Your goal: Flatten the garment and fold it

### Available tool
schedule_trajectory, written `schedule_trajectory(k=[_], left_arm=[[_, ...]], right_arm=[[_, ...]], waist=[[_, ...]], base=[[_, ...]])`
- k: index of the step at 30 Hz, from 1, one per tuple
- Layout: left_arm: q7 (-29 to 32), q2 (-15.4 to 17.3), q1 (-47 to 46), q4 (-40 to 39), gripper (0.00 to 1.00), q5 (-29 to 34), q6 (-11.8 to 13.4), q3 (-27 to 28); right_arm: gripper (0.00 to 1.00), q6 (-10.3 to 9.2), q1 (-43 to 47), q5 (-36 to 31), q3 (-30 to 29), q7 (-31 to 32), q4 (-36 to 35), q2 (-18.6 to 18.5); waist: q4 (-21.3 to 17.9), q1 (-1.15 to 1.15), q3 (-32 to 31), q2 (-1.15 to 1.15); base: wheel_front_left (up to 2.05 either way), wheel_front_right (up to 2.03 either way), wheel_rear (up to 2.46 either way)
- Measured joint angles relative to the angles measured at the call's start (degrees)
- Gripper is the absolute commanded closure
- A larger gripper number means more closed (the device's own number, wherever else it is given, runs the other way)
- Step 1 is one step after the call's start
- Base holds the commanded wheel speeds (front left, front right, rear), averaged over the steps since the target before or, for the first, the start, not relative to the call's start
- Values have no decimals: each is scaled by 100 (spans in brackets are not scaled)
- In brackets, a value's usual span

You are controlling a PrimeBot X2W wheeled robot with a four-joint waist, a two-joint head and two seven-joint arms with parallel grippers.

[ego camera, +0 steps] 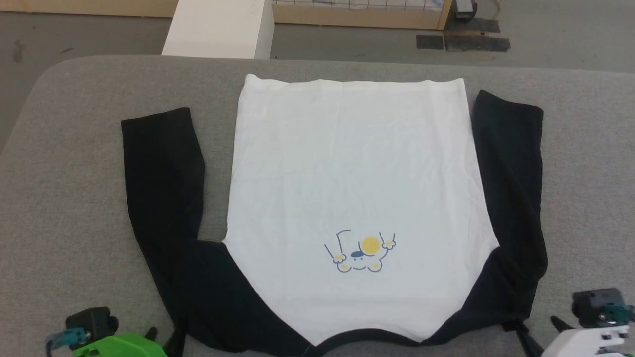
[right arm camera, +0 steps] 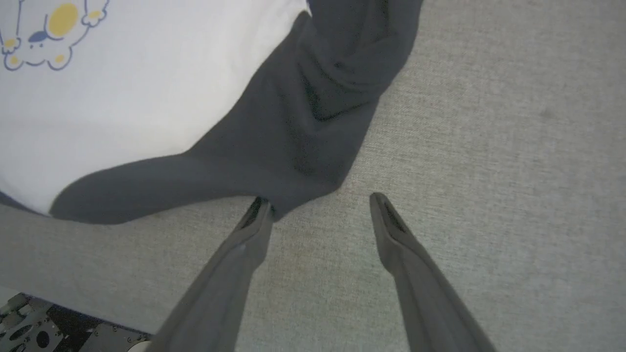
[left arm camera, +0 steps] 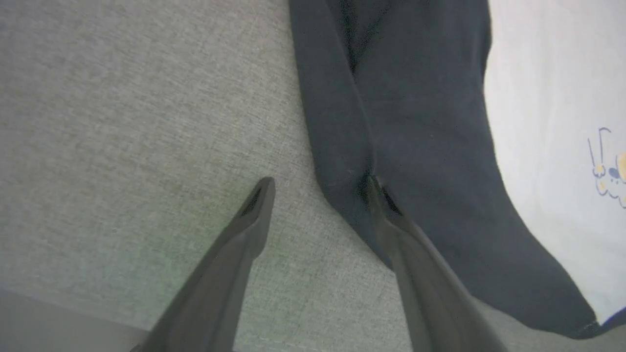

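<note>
A grey woven cloth surface (ego camera: 74, 173) with rounded far corners spreads across the head view. Beyond it at 12 o'clock lies a grey floor (ego camera: 347, 47); on that floor a white block (ego camera: 218, 29) stands at 11 o'clock, a wooden frame (ego camera: 357, 17) with wire mesh runs along the top edge, and dark mats (ego camera: 476, 42) lie at 1 o'clock.

The garment (ego camera: 357, 173) lies flat in the middle of the surface, hem at 12 o'clock and black neck trim at 6 o'clock. One black sleeve (ego camera: 161, 173) runs up the 9 o'clock side and the other sleeve (ego camera: 511, 173) up the 3 o'clock side. On the white body, toward 6 o'clock, sits a small graphic (ego camera: 360, 253): a cartoon figure in blue outline with yellow spots.

The left gripper (left arm camera: 320, 180) is at 7 o'clock, fingers spread wide and gripping nothing, one tip at a fold of black sleeve, the other over bare cloth. The right gripper (right arm camera: 318, 198), at 5 o'clock, is likewise spread and empty, one tip at the sleeve's edge
</note>
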Motion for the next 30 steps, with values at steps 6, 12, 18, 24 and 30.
schedule_trajectory(k=[6,12,18,24,30], left_arm=[[-595,37,99,-369,0,154,121,364],[-1254,237,-272,-249,0,678,59,511],[-1281,1042,-1479,245,0,1345,-415,413],[-670,1691,-2969,779,0,1614,-902,334],[197,2003,-3946,1280,0,1279,-1072,536]], right_arm=[[0,-2,89,-133,-510,-723,-491,241],[0,-2,-272,-133,-447,-2002,-436,356],[0,-2,-955,-148,-227,-3041,-132,424],[0,-2,-1634,-193,29,-3448,-20,461],[0,-2,-2089,-198,330,-3543,-52,478]], waist=[[-22,0,-47,0],[-101,0,43,0],[-176,0,346,0],[-268,0,838,0],[-419,1,1386,0]], base=[[0,0,0],[0,0,0],[0,0,0],[0,0,0],[0,0,0]])
